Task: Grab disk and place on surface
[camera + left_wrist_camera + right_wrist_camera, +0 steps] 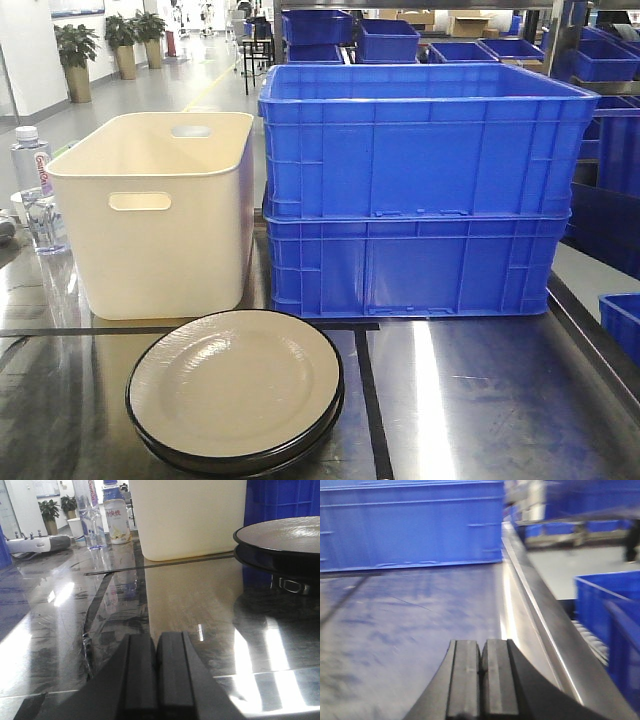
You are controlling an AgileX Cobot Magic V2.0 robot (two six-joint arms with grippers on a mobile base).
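Plates sit in a small stack near the front edge of the shiny steel surface (480, 400), and the top disk (232, 385) is pale with a black rim, lying flat just in front of the cream bin (160, 215) and beside a thin black line. Two blue crates (420, 190) stand stacked behind it toward the right side, and water bottles (102, 512) stand near the left edge. The left gripper (156, 672) and the right gripper (481, 680) both have their fingers pressed together with nothing between them, low over the surface and apart from the disk.
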